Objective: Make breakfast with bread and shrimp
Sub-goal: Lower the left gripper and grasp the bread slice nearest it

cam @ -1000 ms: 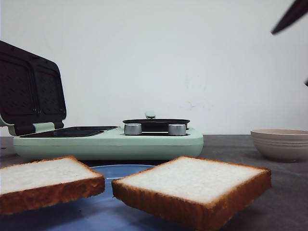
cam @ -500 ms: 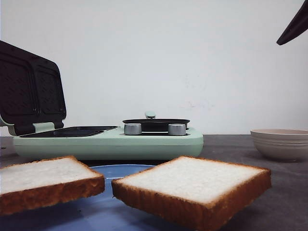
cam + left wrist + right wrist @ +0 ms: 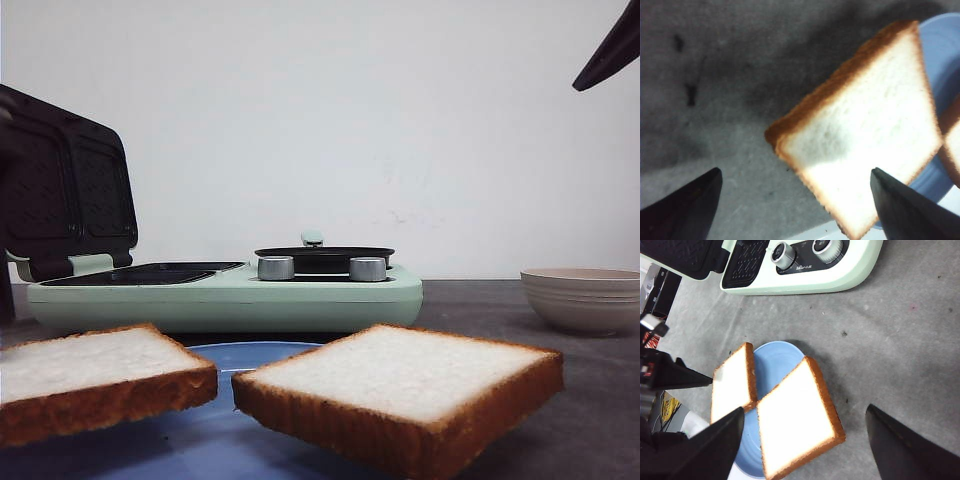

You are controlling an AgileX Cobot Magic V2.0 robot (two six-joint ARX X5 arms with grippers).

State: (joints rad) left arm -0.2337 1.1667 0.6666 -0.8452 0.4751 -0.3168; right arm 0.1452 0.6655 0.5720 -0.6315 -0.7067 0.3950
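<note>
Two bread slices lie on a blue plate [image 3: 240, 355], overhanging its rim: the left slice [image 3: 100, 375] and the right slice [image 3: 400, 375]. My left gripper [image 3: 795, 171] is open and hovers above the left slice [image 3: 865, 135]; the other slice [image 3: 952, 145] shows at the picture's edge. My right gripper [image 3: 805, 409] is open, high above the right slice [image 3: 795, 420], with the left slice [image 3: 732, 385] beside it. In the front view only one right finger [image 3: 610, 45] shows, at the top right. No shrimp shows in any view.
A mint-green sandwich maker [image 3: 230, 295] stands behind the plate, its dark lid [image 3: 65, 190] open and a small black pan [image 3: 325, 255] on its right half. A beige bowl [image 3: 585, 298] stands at the right; its inside is hidden. The tabletop [image 3: 900, 350] is dark grey.
A dark part of my left arm has come into the front view at its left edge. The right finger at the top right has hardly moved. The bread has not moved.
</note>
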